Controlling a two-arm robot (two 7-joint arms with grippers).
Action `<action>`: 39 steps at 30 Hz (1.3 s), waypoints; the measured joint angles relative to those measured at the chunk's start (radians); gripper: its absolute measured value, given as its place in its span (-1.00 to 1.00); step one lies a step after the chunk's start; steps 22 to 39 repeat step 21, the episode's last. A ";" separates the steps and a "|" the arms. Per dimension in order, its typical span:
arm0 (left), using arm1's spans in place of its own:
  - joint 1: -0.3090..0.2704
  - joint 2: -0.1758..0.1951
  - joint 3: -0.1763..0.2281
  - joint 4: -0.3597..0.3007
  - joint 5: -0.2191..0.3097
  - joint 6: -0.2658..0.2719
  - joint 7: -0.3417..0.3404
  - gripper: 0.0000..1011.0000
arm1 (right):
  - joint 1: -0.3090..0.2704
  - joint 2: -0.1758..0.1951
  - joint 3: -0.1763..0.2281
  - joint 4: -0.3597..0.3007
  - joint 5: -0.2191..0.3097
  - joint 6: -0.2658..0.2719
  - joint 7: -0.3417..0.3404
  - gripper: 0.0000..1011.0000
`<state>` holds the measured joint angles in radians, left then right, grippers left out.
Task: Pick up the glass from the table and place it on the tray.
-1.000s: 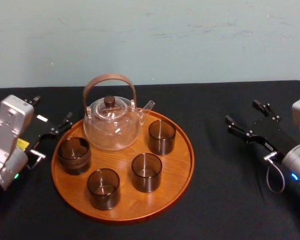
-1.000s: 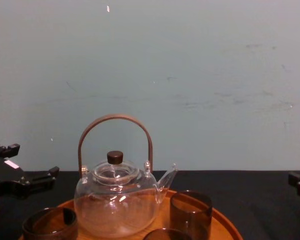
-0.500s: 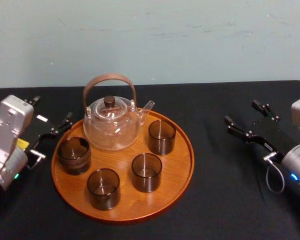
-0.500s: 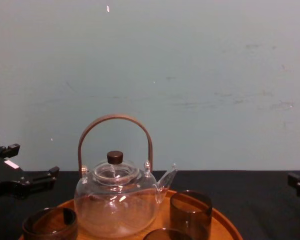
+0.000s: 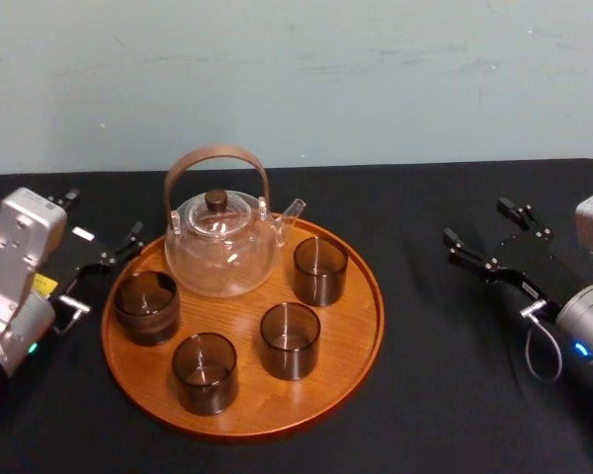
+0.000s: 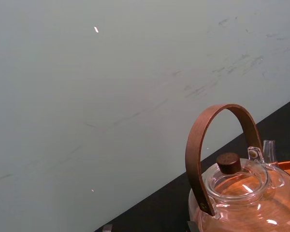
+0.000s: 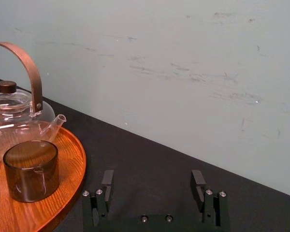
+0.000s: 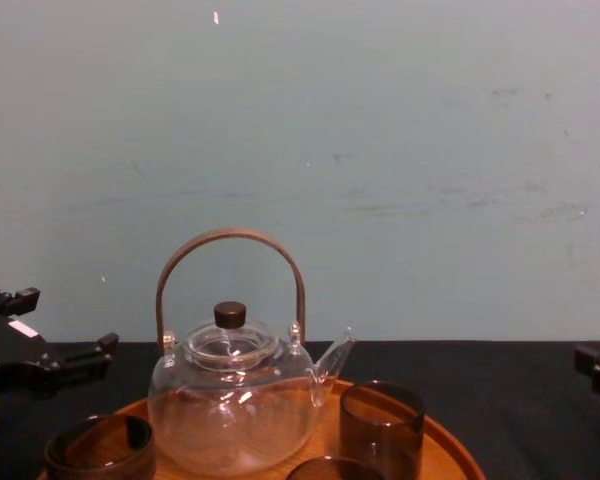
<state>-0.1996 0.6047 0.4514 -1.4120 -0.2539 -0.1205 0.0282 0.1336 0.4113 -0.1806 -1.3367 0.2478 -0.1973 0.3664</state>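
Observation:
The round orange-brown wooden tray (image 5: 364, 318) lies on the black table (image 5: 445, 405). Several smoky dark glasses stand upright on it, among them one at the back right (image 5: 320, 270), one in the middle (image 5: 290, 340) and one at the front (image 5: 205, 372). Every glass I see is on the tray. My right gripper (image 5: 477, 222) hovers over the table to the right of the tray, open and empty; in the right wrist view the right gripper (image 7: 152, 178) has only black cloth between its fingers. My left gripper (image 5: 101, 219) hovers open and empty beside the tray's left rim.
A clear glass teapot (image 5: 220, 247) with a brown arched handle stands at the back of the tray, close to the glasses. A pale wall runs behind the table's far edge. Bare black cloth lies between the tray and my right gripper.

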 joint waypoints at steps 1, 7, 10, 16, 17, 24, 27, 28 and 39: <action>0.000 0.000 0.000 0.000 0.000 0.000 0.000 0.98 | 0.000 0.000 0.000 0.000 0.000 0.000 0.000 0.98; 0.000 0.000 0.000 0.000 0.000 0.000 0.000 0.98 | 0.000 0.000 0.000 0.000 0.000 0.000 0.000 0.98; 0.000 0.000 0.000 0.000 0.000 0.000 0.000 0.98 | 0.000 0.000 0.000 0.000 0.000 0.000 0.000 0.98; 0.000 0.000 0.000 0.000 0.000 0.000 0.000 0.98 | 0.000 0.000 0.000 0.000 0.000 0.000 0.000 0.98; 0.000 0.000 0.000 0.000 0.000 0.000 0.000 0.98 | 0.000 0.000 0.000 0.000 0.000 0.000 0.000 0.98; 0.000 0.000 0.000 0.000 0.000 0.000 0.000 0.98 | 0.000 0.000 0.000 0.000 0.000 0.000 0.000 0.98; 0.000 0.000 0.000 0.000 0.000 0.000 0.000 0.98 | 0.000 0.000 0.000 0.000 0.000 0.000 0.000 0.98; 0.000 0.000 0.000 0.000 0.000 0.000 0.000 0.98 | 0.000 0.000 0.000 0.000 0.000 0.000 0.000 0.98; 0.000 0.000 0.000 0.000 0.000 0.000 0.000 0.98 | 0.000 0.000 0.000 0.000 0.000 0.000 0.000 0.98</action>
